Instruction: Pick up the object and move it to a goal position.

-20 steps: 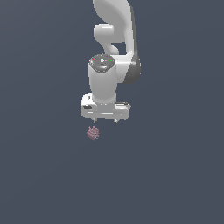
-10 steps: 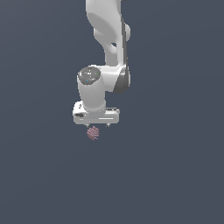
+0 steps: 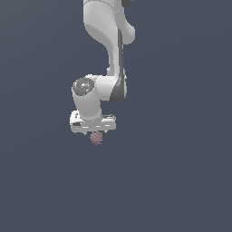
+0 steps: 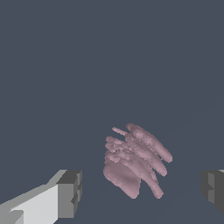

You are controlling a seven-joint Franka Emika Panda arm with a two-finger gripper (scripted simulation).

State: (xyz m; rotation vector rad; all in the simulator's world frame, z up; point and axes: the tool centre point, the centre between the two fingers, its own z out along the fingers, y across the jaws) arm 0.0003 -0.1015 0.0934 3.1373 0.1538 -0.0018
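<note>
Dusty-pink and ridged, the object (image 3: 95, 138) sits low and a little left of centre in the exterior view, right under the white gripper (image 3: 93, 130). In the wrist view it lies between the two dark finger pads (image 4: 70, 194), clear of both: the jaws are released, spread well wider than the lump (image 4: 133, 161), with nothing grasped yet.

The risks lie in the closing. The object is roughly centred in the gap, but one finger may still touch first and shove or roll it across the grey table (image 3: 181, 181). Its uneven, ribbed surface gives poor flat contact, so a shallow pinch could let it twist out during the lift. How deep the fingers sit around it cannot be told from here.
</note>
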